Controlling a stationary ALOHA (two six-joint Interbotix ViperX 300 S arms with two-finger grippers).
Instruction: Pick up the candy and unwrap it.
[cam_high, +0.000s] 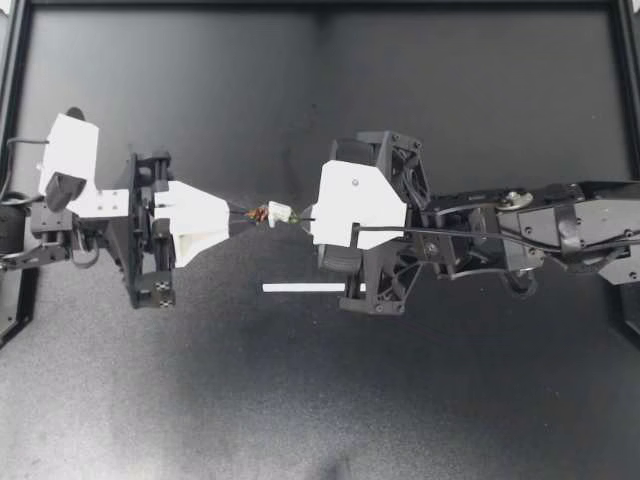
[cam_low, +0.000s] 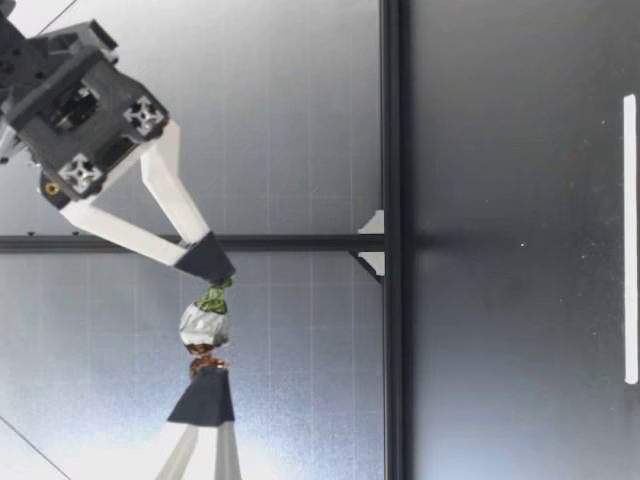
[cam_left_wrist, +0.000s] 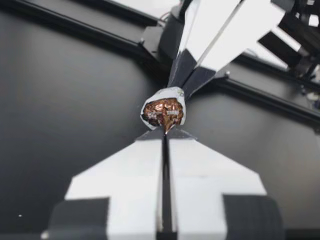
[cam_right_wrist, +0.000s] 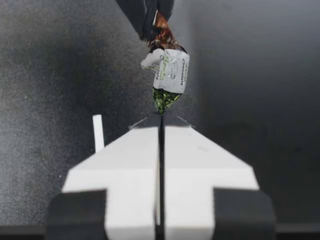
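A wrapped candy (cam_high: 278, 213) with a white middle, a brown twisted end and a green twisted end hangs in the air above the table's centre. My left gripper (cam_high: 246, 212) is shut on the brown end. My right gripper (cam_high: 302, 217) is shut on the green end. In the low view the candy (cam_low: 204, 325) is stretched between both tips, well above the table. The left wrist view shows the candy's (cam_left_wrist: 164, 111) brown foil just past its fingertips (cam_left_wrist: 165, 134). From the right wrist, the candy's (cam_right_wrist: 169, 74) green tail is pinched at the fingertips (cam_right_wrist: 161, 120).
A thin white strip (cam_high: 305, 288) lies flat on the black table (cam_high: 300, 400) below the right gripper; the strip (cam_low: 629, 238) also shows in the low view and beside the right fingers as a strip (cam_right_wrist: 98, 132). A black frame (cam_high: 16, 150) rims the table.
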